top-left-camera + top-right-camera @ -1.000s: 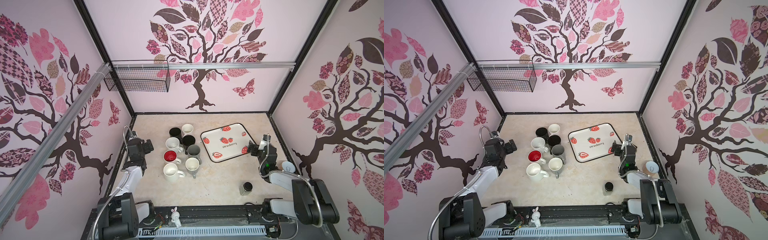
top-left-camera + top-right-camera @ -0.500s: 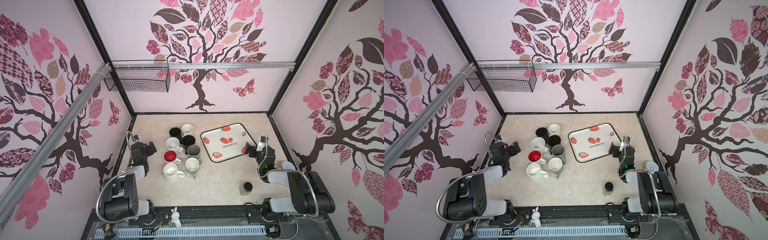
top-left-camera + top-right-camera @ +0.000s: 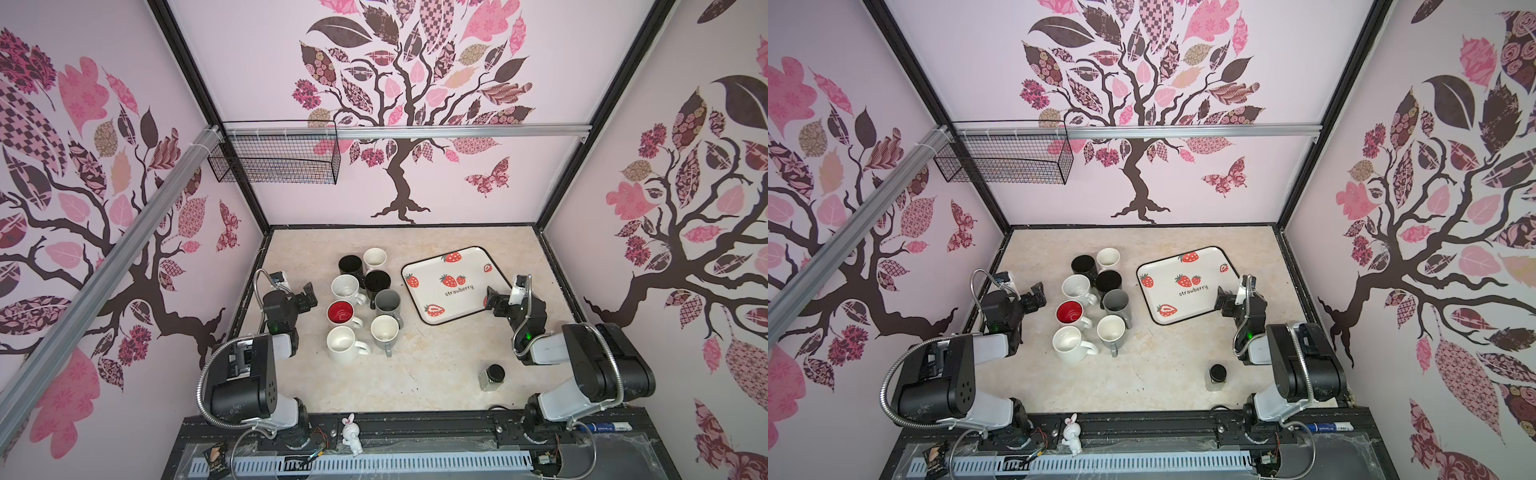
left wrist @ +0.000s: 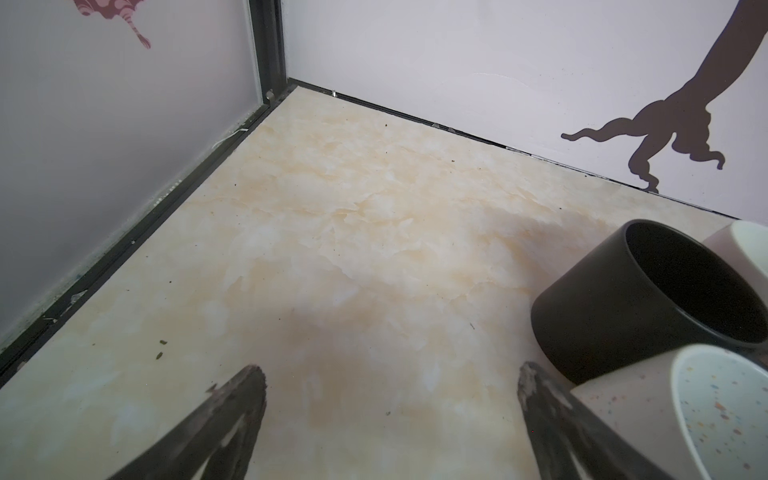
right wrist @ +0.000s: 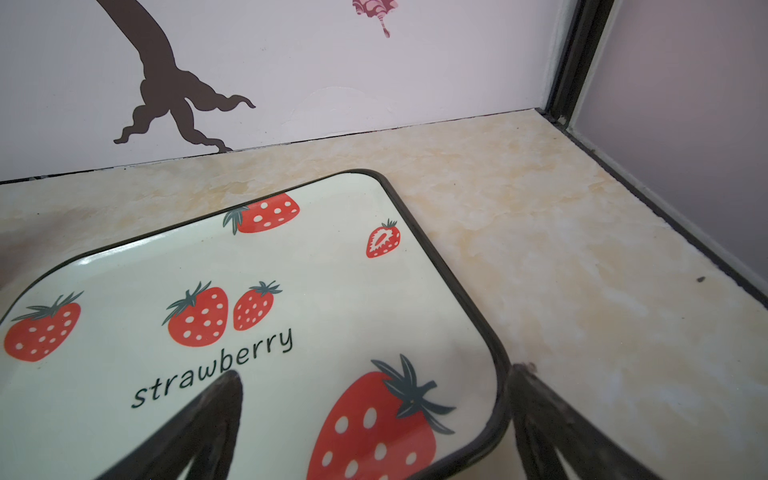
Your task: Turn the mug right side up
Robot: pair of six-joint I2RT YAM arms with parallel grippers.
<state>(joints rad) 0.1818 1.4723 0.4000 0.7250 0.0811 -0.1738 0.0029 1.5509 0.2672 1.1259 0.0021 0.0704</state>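
Several mugs stand grouped left of the table's middle in both top views, every opening facing up: a black mug (image 3: 350, 264), a speckled white mug (image 3: 345, 286), a red-lined mug (image 3: 340, 312), a grey mug (image 3: 387, 301) and a white mug (image 3: 340, 342). My left gripper (image 3: 307, 293) (image 3: 1037, 293) hangs open and empty just left of the group. The left wrist view has the black mug (image 4: 623, 299) and the speckled mug (image 4: 665, 415) beside the open left gripper (image 4: 388, 374). My right gripper (image 3: 490, 300) (image 5: 374, 374) is open and empty, straddling a tray corner.
A strawberry tray (image 3: 415, 266) (image 5: 453, 282) lies right of the mugs. A small black-lidded jar (image 3: 492, 376) stands near the front right. A wire basket (image 3: 274, 158) hangs on the back wall, and a bunny figurine (image 3: 351, 428) sits on the front rail.
Both arms still reach forward over the table. Both grippers stayed open and barely shifted. The mugs did not move.
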